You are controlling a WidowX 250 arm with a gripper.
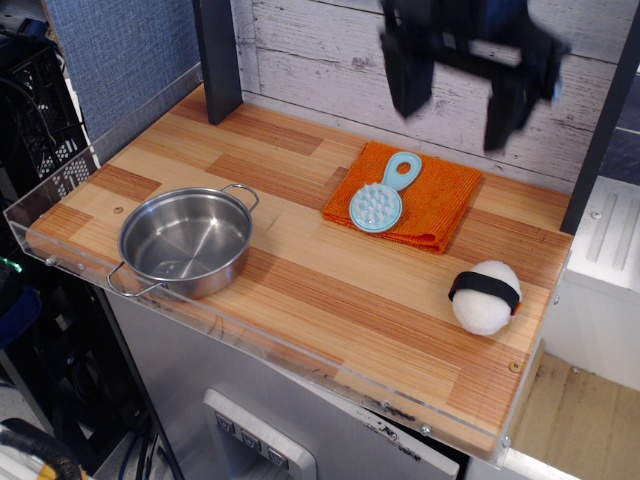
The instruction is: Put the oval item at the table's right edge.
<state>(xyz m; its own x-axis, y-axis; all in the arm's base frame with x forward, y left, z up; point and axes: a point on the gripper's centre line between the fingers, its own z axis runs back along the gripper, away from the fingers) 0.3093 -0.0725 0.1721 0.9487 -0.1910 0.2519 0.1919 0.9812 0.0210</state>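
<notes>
The oval item (485, 297), a white fuzzy egg shape with a black band around its middle, lies on the wooden table (330, 300) close to its right edge. Nothing holds it. My gripper (462, 85) hangs high above the table's back, blurred, with its two black fingers spread wide apart and nothing between them. It is well above and behind the oval item.
A steel pot (186, 241) with two handles stands at the front left. A light-blue bristled brush (378, 205) lies on an orange cloth (435, 200) at the back middle. A clear acrylic rim (300, 355) runs along the table's front and left edges.
</notes>
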